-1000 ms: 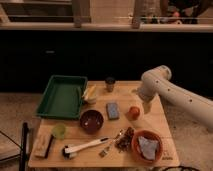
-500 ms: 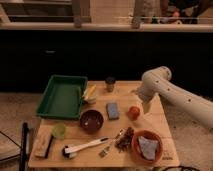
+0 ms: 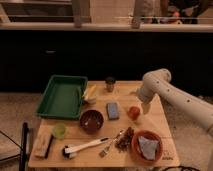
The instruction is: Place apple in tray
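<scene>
The apple [image 3: 133, 112] is a small orange-red fruit on the wooden table [image 3: 160, 125], right of centre. The green rectangular tray [image 3: 62, 96] lies at the table's far left. My white arm comes in from the right, and the gripper [image 3: 143, 107] hangs just right of and slightly above the apple, close to it.
A dark maroon bowl [image 3: 92, 120] and a blue-grey sponge [image 3: 113, 110] sit between apple and tray. A banana [image 3: 90, 92] lies by the tray's right rim. A dark jar [image 3: 110, 83], a light-green cup [image 3: 59, 131], a brush [image 3: 85, 147], a fork [image 3: 111, 144] and an orange dish with cloth [image 3: 147, 146] share the table.
The arm and gripper have shifted slightly, closing in on the apple from its right. The apple and other objects have not moved.
</scene>
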{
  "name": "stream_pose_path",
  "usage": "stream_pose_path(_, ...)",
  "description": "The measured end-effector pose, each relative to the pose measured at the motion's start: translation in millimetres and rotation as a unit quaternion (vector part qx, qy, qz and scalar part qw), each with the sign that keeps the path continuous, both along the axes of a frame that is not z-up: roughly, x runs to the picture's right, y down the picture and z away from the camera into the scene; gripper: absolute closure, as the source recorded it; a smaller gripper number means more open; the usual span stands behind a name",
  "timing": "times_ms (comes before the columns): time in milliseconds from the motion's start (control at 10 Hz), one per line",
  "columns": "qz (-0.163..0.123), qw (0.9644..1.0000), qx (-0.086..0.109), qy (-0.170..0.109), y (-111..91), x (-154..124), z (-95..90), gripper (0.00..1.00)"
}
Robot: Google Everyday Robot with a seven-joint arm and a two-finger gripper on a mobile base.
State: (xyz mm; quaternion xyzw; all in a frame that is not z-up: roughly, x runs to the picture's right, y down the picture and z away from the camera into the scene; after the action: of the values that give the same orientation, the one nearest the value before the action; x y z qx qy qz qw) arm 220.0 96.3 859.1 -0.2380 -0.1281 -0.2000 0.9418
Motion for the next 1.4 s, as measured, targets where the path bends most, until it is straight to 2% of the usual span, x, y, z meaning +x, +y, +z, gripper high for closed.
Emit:
stream_pose_path(500, 0.005, 0.9999, -0.009, -0.01, 19, 1, -5.1, 0.2)
stream_pose_path(800, 0.003, 0.9997, -0.017, -0.02, 29, -3, 1.9, 0.2)
stream_pose_path(1400, 0.0, 0.9991, -0.017, -0.039, 32, -12, 15.3, 0.2)
